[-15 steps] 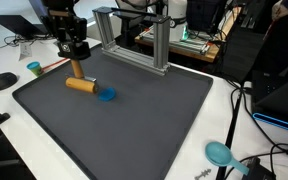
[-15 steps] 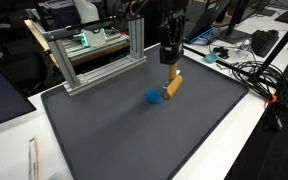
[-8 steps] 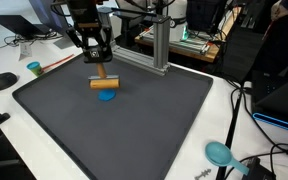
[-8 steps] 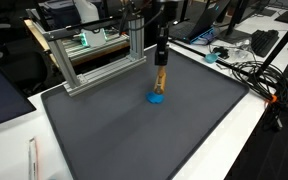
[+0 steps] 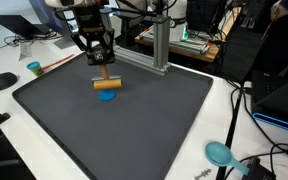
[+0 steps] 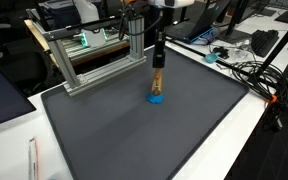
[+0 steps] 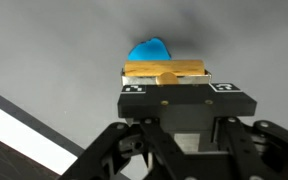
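Observation:
My gripper [image 5: 104, 68] is shut on a wooden T-shaped handle piece [image 5: 106, 82] and holds it just above a dark grey mat [image 5: 164, 120]. Its horizontal wooden cylinder hangs directly over a small blue object [image 5: 107, 96] lying on the mat. In the other exterior view the wooden piece [image 6: 158, 80] hangs from the gripper [image 6: 157, 66] over the blue object [image 6: 156, 99]. In the wrist view the wooden bar [image 7: 164, 70] lies across the fingers [image 7: 166, 78], with the blue object [image 7: 150, 50] beyond it.
An aluminium frame [image 5: 134, 38] stands at the mat's far edge, also visible in the other exterior view [image 6: 94, 55]. A teal cup [image 5: 33, 68] and a dark mouse [image 5: 3, 81] sit on the white table. A teal scoop [image 5: 220, 153] and cables [image 6: 254, 75] lie beside the mat.
The gripper has carried the wooden piece across the mat from beside the blue object to directly above it, turning the bar. Over the last half second it barely moved.

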You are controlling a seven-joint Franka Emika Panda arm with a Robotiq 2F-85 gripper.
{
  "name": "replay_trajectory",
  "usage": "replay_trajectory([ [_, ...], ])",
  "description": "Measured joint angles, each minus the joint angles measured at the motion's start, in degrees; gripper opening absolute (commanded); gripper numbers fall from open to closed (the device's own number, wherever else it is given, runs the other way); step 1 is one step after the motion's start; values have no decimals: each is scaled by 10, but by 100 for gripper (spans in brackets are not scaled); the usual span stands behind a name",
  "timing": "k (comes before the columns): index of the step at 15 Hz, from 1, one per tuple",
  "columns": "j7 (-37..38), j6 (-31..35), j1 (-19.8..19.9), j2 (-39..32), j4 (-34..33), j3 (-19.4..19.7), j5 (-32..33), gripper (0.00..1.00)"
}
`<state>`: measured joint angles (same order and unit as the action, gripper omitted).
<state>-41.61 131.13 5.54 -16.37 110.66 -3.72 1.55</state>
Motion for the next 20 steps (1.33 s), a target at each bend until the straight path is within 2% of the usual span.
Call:
replay_trajectory([
  [8,-76,32,3,-34,0,1,0,23],
  [20,-127,15,6,-57,-24,1,-2,23],
])
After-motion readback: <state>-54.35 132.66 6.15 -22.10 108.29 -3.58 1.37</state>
